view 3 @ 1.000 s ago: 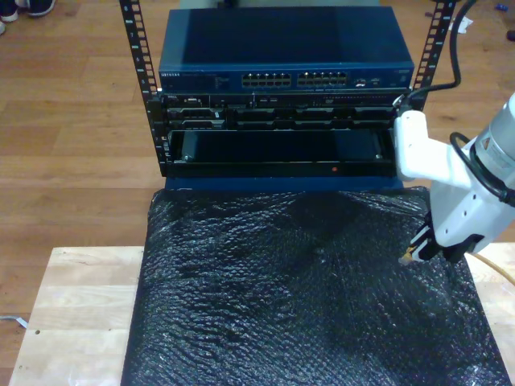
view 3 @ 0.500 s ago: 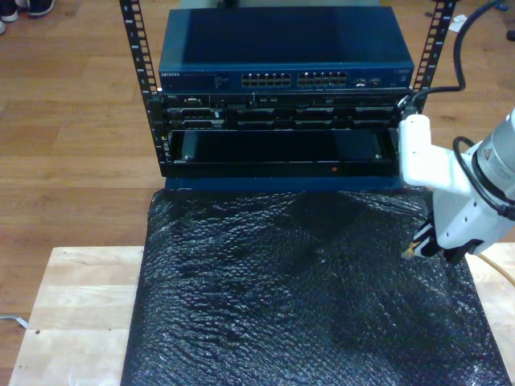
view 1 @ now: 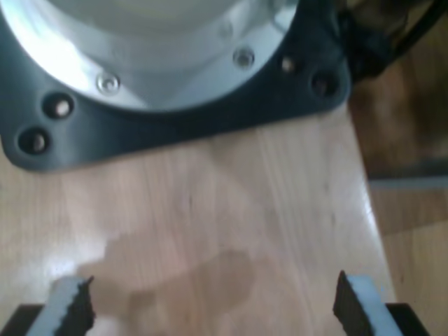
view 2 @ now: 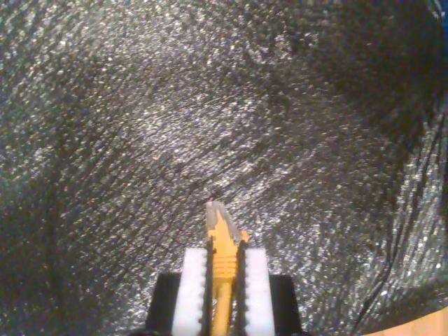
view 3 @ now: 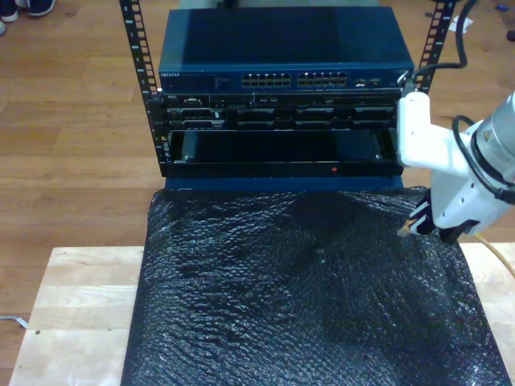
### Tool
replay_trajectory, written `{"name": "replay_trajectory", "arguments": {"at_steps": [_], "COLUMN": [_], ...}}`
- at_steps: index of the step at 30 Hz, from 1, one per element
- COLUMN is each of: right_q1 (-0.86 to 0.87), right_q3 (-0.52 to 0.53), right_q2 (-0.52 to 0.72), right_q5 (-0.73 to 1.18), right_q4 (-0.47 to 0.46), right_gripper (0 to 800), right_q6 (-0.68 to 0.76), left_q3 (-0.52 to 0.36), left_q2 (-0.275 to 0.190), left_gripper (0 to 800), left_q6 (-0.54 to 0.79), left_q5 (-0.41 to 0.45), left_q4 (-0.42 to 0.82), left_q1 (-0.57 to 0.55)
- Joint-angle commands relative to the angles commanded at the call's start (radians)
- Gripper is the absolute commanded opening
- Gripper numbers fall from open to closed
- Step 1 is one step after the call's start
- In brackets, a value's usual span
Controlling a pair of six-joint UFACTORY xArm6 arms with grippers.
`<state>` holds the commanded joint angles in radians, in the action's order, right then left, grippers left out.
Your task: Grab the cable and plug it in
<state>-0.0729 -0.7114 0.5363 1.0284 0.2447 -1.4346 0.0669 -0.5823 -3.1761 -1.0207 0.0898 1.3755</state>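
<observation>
The yellow-orange cable [view 2: 224, 269] is clamped between the white pads [view 2: 194, 283] of my second gripper [view 2: 224, 255]. Its clear plug [view 2: 215, 212] sticks out past the fingertips, above the black mat. In the exterior view my second gripper [view 3: 420, 222] hangs at the exterior view's right over the mat's far corner. The plug tip [view 3: 405, 231] points toward the middle, and the cable [view 3: 492, 251] trails off behind the arm. My first gripper [view 1: 213, 304] is open above bare light wood, with nothing between its fingers.
A rack holds a blue network switch [view 3: 286, 79] with rows of ports, beyond the mat's far edge. Black bubble-wrap mat [view 3: 298, 297] covers most of the wooden table [view 3: 72, 305]. A round arm base [view 1: 161, 56] is bolted to the wood by my first gripper.
My second gripper has risen and moved toward the rack with the cable still held. The plug tip now sits nearer the mat's far edge.
</observation>
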Motion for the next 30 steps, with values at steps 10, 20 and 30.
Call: {"name": "replay_trajectory", "arguments": {"at_steps": [10, 20, 30], "right_q1": [-0.077, -0.137, -0.226], "right_q3": [0.094, 0.198, 0.276], "right_q2": [-0.002, -0.051, -0.147], "right_q5": [-0.292, -0.712, -1.092], "right_q4": [-0.048, -0.149, -0.224], "right_gripper": [0, 0, 0], "right_q6": [0.002, 0.000, -0.005], "left_q3": [0.002, 0.000, 0.002], "left_q2": [0.014, 0.014, 0.014], "left_gripper": [800, 800, 800], "left_q6": [-0.002, -0.002, -0.002], "left_q5": [0.000, 0.000, 0.000], "left_q4": [-0.002, 0.000, -0.002], "left_q1": [0.002, 0.002, 0.002]}}
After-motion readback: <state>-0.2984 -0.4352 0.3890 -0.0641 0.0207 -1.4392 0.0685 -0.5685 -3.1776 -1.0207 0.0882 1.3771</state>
